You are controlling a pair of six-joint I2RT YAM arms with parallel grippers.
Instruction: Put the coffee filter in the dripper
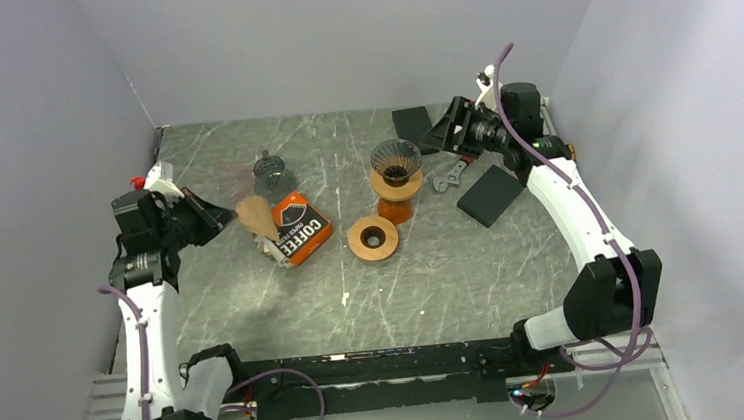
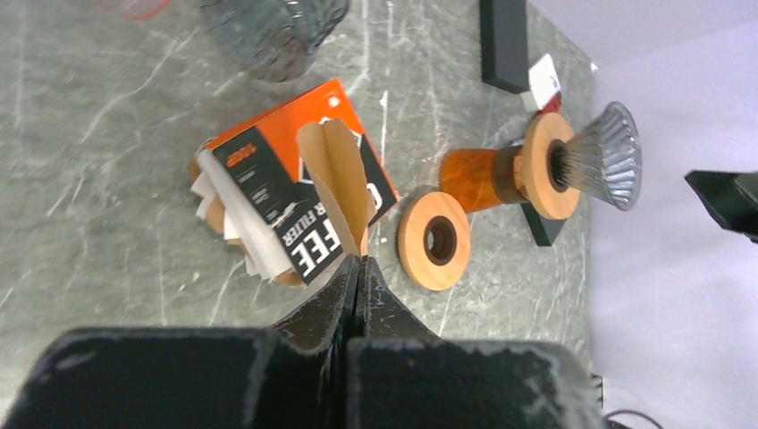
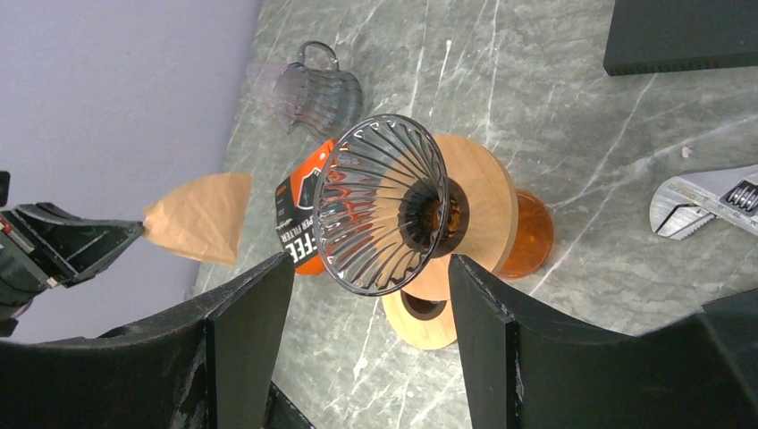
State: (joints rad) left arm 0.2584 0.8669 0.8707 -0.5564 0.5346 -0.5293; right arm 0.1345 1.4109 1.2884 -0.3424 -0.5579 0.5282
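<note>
Left pincer (image 2: pixel 359 265) seemingly pinches coffee filter (image 2: pixel 335 179), tip hidden.

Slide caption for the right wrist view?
Open right gripper faces the glass dripper; left gripper pinches a coffee filter beyond.

The left gripper (image 1: pixel 226 213) reaches in over the table's (image 1: pixel 433 275) left side, jaws pinched flat on the coffee filter (image 1: pixel 256 217). The right gripper (image 1: pixel 439 130) hovers over the table's far right, jaws parted.

We see our grey marbled table (image 1: pixel 433 275) carrying a filter box (image 1: pixel 301 228), wooden ring (image 1: pixel 372 238), dripper stand (image 1: pixel 395 208), glass jug (image 1: pixel 269 171), wrench (image 1: pixel 452 175) and black blocks (image 1: pixel 490 196).
</note>
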